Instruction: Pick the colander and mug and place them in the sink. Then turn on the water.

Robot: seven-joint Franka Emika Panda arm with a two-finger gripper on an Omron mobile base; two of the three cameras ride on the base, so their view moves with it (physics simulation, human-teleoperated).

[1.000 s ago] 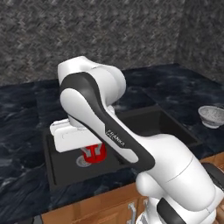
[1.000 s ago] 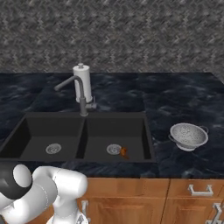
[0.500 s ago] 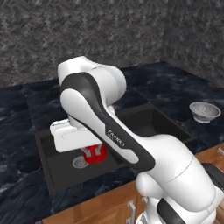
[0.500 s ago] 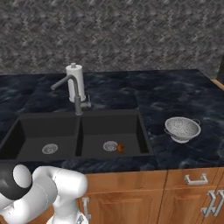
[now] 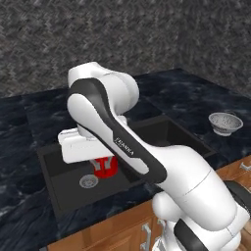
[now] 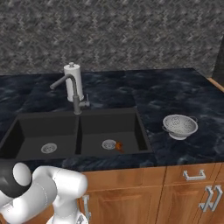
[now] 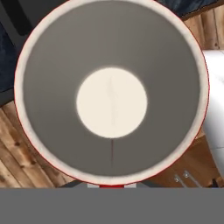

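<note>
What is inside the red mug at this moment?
In the hand view, the mug looks empty: only its grey inner wall and pale bottom show. What lies under it is covered by the mug itself.

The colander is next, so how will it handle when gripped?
The colander looks like rigid perforated metal, so probably stiff and fairly light. Its rounded bowl on the counter may rock or slide if nudged. The thin rim seems a narrow, possibly slippery hold.

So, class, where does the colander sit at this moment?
The colander stands on the black marble counter, to the right of the sink and apart from it; the left base view shows it at far right.
</note>
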